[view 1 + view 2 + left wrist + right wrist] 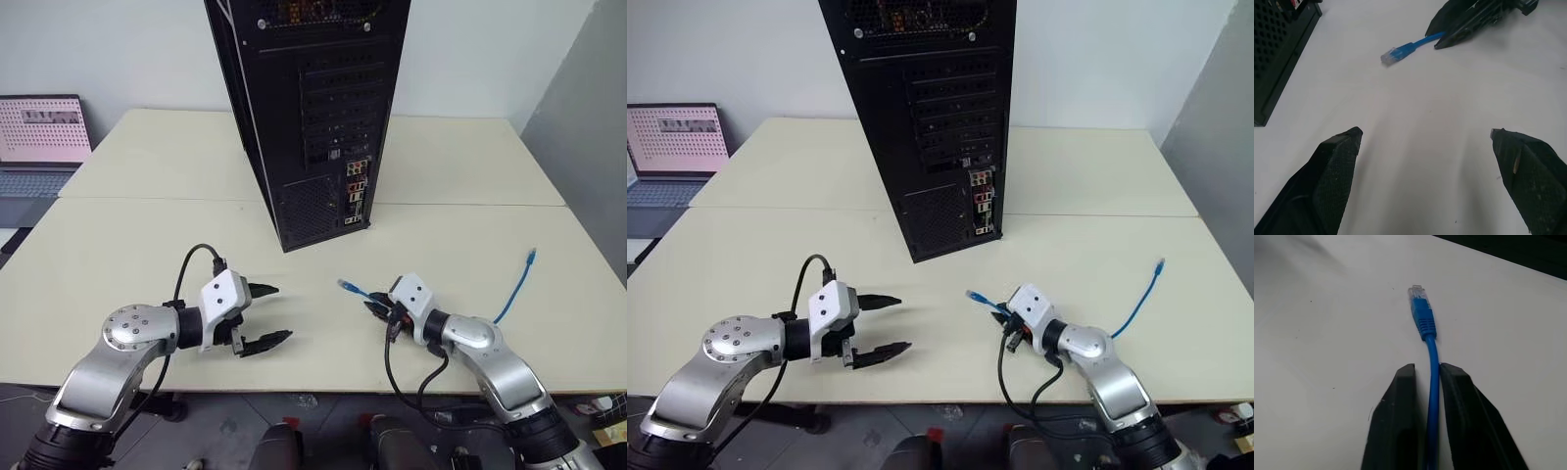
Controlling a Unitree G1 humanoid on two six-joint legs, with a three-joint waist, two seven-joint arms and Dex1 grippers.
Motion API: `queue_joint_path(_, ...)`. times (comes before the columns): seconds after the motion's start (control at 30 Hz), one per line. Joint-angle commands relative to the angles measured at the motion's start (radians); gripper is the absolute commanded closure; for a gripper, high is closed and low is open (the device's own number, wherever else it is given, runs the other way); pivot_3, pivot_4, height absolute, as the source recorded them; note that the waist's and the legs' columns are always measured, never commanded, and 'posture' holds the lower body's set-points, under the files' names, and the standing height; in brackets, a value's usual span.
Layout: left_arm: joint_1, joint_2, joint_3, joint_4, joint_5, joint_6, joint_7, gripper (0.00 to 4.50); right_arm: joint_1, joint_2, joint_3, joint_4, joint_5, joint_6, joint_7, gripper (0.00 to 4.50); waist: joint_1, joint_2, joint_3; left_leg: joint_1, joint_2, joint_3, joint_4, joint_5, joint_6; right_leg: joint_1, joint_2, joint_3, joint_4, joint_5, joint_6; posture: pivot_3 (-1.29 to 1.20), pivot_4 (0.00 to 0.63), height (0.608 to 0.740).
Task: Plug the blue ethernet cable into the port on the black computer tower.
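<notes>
Since the blue cable (1431, 367) looks light and floppy, the right claw (377, 307) is closing just behind its plug (1419, 303), while the left claw (266, 315) hangs released near the table's (147, 245) front edge.

tower (313, 117) rear-centre on table (147, 245) | cable (514, 294) front-right | laptop (39, 132) far left
</notes>
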Motion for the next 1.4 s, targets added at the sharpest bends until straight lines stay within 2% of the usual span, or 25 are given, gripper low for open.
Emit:
queue_joint_path(0.03,-0.061,-0.009,-0.016,0.020,0.010,-0.029,-0.011,0.00,-0.034,-0.039,-0.001,-0.038,-0.024,-0.029,0.037,4.49,0.000,0.000,0.000,0.000,0.000,0.000,0.000,0.000,0.000,0.000,0.000,0.000,0.000,0.000,0.000,0.00,0.150,0.740)
queue_joint_path(0.3,-0.201,-0.055,-0.120,0.121,0.050,-0.052,-0.057,0.00,-0.131,-0.109,0.052,-0.137,-0.039,-0.093,0.181,4.49,-0.004,0.000,0.000,-0.001,-0.001,0.000,0.000,0.000,0.000,-0.002,0.003,0.000,0.000,0.000,-0.002,0.00,0.150,0.740)
queue_joint_path(0.47,-0.262,-0.092,-0.174,0.174,0.073,-0.076,-0.086,0.00,-0.171,-0.109,0.070,-0.166,-0.049,-0.084,0.207,4.49,-0.003,0.000,0.000,-0.001,-0.001,0.000,0.000,0.000,0.000,-0.001,0.004,-0.001,0.000,0.000,-0.002,0.00,0.150,0.740)
queue_joint_path(0.87,-0.309,-0.142,-0.163,0.253,0.064,-0.120,-0.119,0.00,-0.180,-0.113,0.071,-0.184,-0.062,-0.075,0.215,4.49,-0.002,0.000,0.001,-0.002,0.000,0.000,0.001,0.000,0.000,-0.001,0.004,0.000,0.000,0.000,-0.002,0.00,0.150,0.740)
queue_joint_path(0.97,-0.311,-0.148,-0.160,0.262,0.059,-0.124,-0.127,0.43,-0.178,-0.117,0.070,-0.184,-0.062,-0.077,0.216,4.50,-0.002,0.000,0.001,-0.002,0.000,0.000,0.001,0.000,0.000,-0.001,0.004,0.000,0.000,0.000,-0.002,0.00,0.150,0.740)
queue_joint_path(1.23,-0.312,-0.155,-0.156,0.269,0.053,-0.118,-0.139,2.19,-0.175,-0.123,0.069,-0.184,-0.062,-0.081,0.217,4.50,-0.002,0.000,0.001,-0.001,0.000,0.000,0.001,0.000,0.000,-0.001,0.004,0.000,0.000,0.000,-0.002,0.00,0.150,0.740)
queue_joint_path(1.4,-0.319,-0.163,-0.160,0.277,0.064,-0.130,-0.133,3.13,-0.173,-0.125,0.070,-0.185,-0.062,-0.084,0.219,4.50,-0.002,0.000,0.001,-0.001,0.000,0.000,0.001,0.000,0.000,-0.001,0.004,0.000,0.000,0.000,-0.002,0.00,0.150,0.740)
